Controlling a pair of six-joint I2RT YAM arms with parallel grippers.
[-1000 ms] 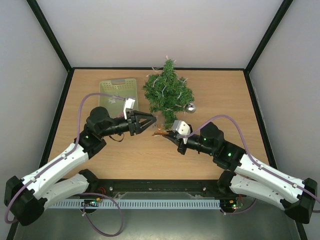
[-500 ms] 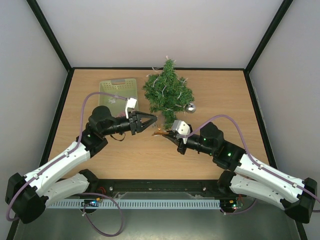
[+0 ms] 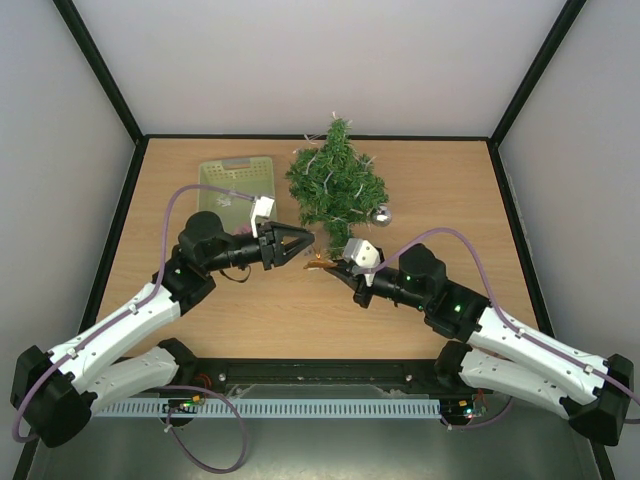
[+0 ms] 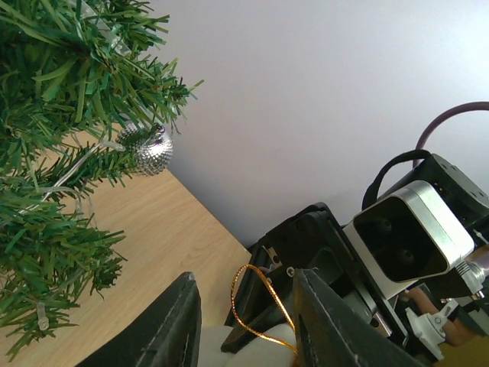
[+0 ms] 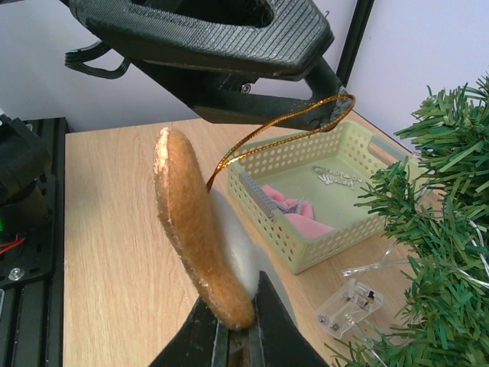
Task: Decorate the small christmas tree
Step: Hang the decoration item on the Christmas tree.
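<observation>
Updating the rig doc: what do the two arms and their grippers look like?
Both match. The left arm and right arm have white shells on the lower links, and black joints and upper links with small green lights. A lilac cable loops along each. The left gripper and right gripper have black, tapered fingers with textured faces, and a silver-white camera block at the wrist.

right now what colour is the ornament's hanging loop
Gold, glittery hanging loop; clearest in the right wrist view.
</observation>
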